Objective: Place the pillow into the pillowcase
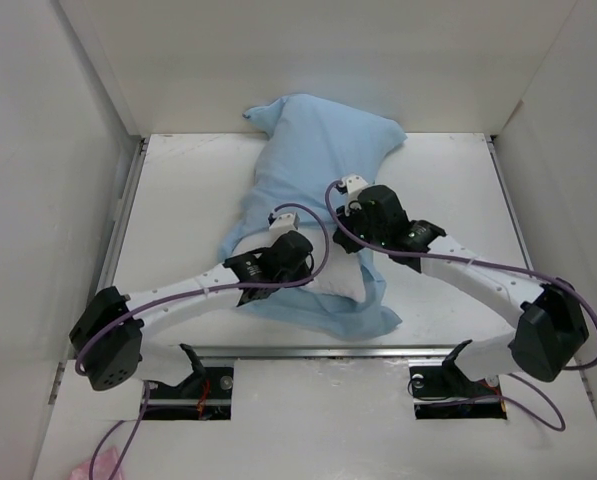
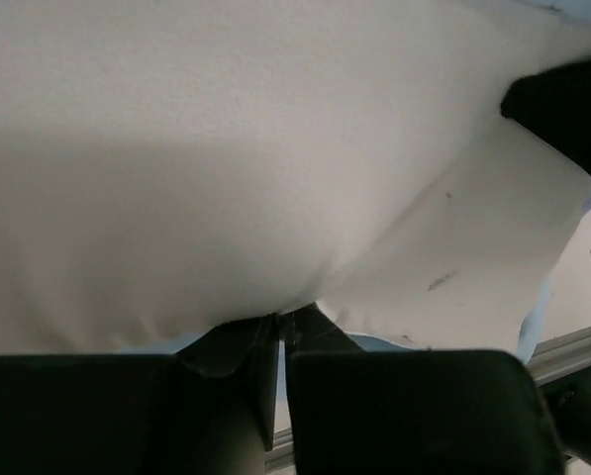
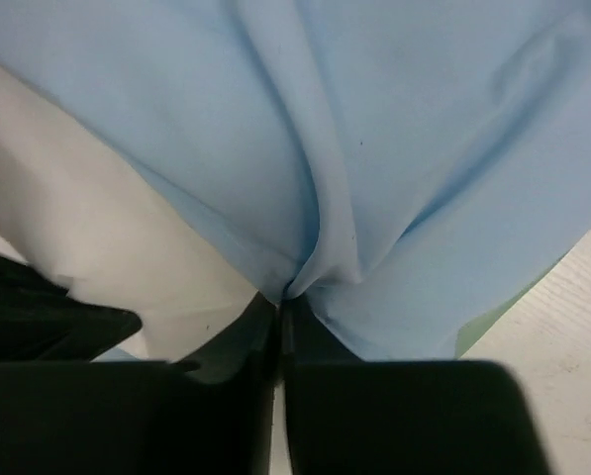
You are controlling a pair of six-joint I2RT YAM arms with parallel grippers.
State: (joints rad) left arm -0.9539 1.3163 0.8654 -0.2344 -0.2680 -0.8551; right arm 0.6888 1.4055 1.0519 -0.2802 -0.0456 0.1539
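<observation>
Closest to its own wrist lens, the left pincer (image 2: 280, 332) is pressed fully together on a fold of the white pillow (image 2: 226, 178). Its partner, the right pincer (image 3: 280, 309), is likewise clamped, with a pleat of the light-blue pillowcase (image 3: 374, 148) gathered between its fingers. From above, both arms meet over the bundle in the middle of the counter (image 1: 458, 200). Most of the pillow looks to be inside already: the case is plump and filled from its far end, near the back of the counter, down to where the arms work. Only a white end shows at the near opening, with limp blue cloth spread under it. By my reading, what is left is pushing that end in and drawing the hem over it. Underneath is a plain white counter, with a metal rail (image 1: 278, 352) along its near edge and white panels (image 1: 328, 60) boxing in the other three sides.
</observation>
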